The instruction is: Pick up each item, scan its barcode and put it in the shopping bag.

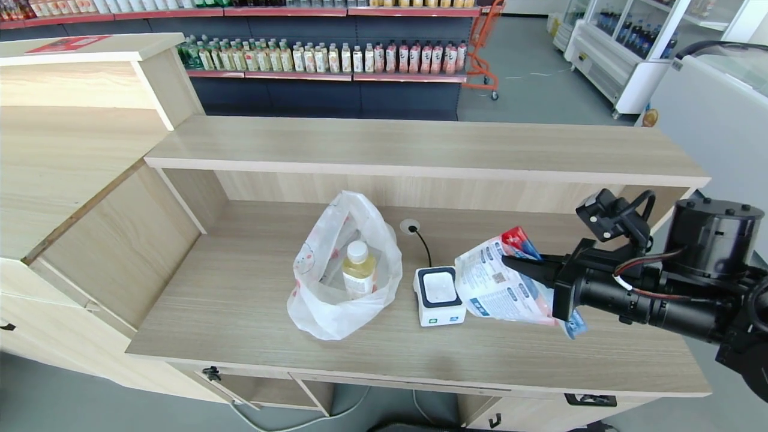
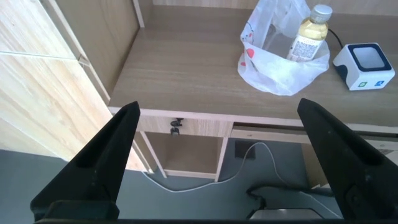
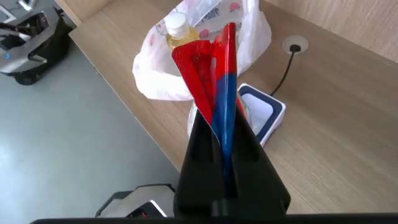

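Black jaws of left gripper [image 2: 219, 107] wide apart and empty, high before the front edge of wooden counter [image 1: 240, 300]. Farther in, right gripper [image 1: 521, 264] closed tight on the red top edge of white-and-blue pouch [image 1: 495, 288], held just beside scanner [image 1: 439, 295]. For a good scan: turn the barcode face toward the scanner window, bring it near, hold steady for the read. Afterwards carry left to shopping bag [image 1: 327, 306], aim for its open mouth, lower gently next to bottle [image 1: 359, 270] standing inside, without knocking it over.
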{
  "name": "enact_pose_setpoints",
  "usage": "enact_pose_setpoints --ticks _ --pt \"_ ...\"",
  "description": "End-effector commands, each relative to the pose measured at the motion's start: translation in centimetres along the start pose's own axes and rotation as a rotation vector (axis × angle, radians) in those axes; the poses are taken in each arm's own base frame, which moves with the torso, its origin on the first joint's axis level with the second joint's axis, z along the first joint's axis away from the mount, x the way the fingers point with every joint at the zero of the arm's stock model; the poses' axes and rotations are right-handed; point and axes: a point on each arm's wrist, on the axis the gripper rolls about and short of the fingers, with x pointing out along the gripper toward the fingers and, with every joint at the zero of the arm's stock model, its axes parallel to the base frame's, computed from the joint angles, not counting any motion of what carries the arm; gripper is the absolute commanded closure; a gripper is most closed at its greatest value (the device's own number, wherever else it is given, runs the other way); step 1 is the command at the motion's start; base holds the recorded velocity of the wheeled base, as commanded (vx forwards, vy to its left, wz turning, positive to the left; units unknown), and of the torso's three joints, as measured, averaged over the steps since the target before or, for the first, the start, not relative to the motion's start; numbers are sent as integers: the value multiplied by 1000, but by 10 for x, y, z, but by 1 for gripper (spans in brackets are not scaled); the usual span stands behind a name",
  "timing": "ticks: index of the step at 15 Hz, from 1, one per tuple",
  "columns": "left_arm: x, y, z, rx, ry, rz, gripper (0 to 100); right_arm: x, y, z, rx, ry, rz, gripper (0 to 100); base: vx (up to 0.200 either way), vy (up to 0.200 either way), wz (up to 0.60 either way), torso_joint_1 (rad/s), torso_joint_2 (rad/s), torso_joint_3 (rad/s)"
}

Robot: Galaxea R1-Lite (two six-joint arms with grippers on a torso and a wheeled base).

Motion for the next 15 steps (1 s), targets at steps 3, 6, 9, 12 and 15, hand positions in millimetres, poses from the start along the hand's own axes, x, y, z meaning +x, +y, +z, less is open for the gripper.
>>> enact_pose_setpoints --ticks 3,6,9,12,15 --pt "0 0 0 -3 -1 1 0 11 -8 -11 -3 1 -12 100 200 0 0 -15 -2 10" --pt "0 0 0 -9 -1 -1 0 19 -12 -21 -8 -1 -15 100 0 0 0 0 0 0" --pt "0 0 0 -9 -1 1 0 23 -9 -37 -17 33 -1 100 0 0 0 0 0 0" --pt "0 0 0 -9 -1 1 0 31 -6 -54 -37 41 26 100 0 0 0 0 0 0" --pt "0 0 0 -9 -1 1 0 49 -9 -78 -112 7 27 100 0 0 0 0 0 0"
